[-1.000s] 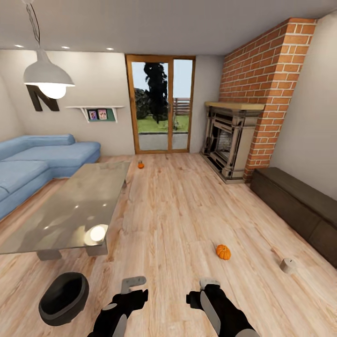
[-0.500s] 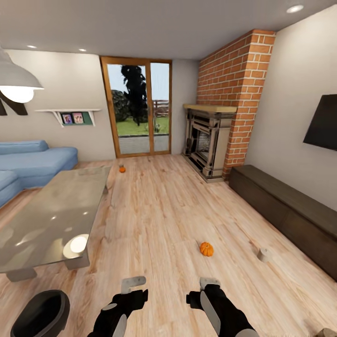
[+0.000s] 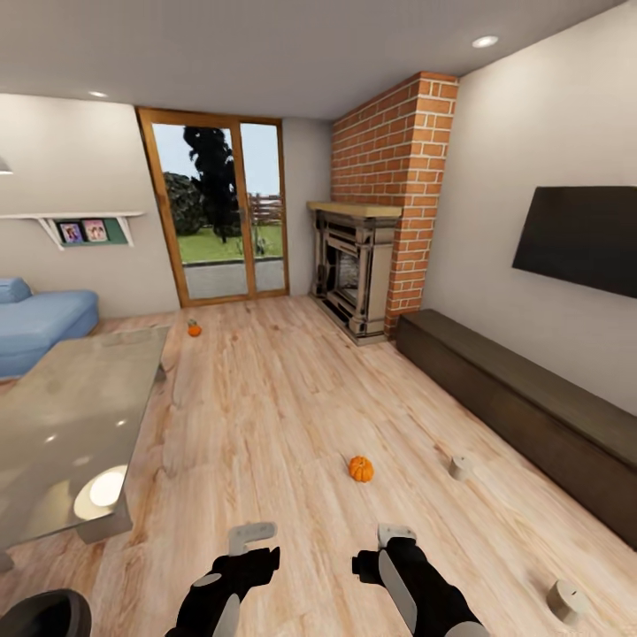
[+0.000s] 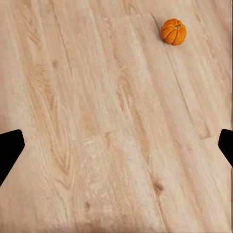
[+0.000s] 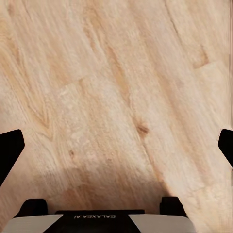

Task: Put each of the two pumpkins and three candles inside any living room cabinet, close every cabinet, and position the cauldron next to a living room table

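Head view: pumpkin [image 3: 360, 468] on floor ahead.
Both pincers spread wide, empty; pumpkin looks light, rigid, round, best gripped across its ribbed sides.

One marking is readable: white letters spelling "GALAXEA AI", seen upside down, on the dark band of the right gripper [image 5: 116, 145] body at the bottom edge of the right wrist view.
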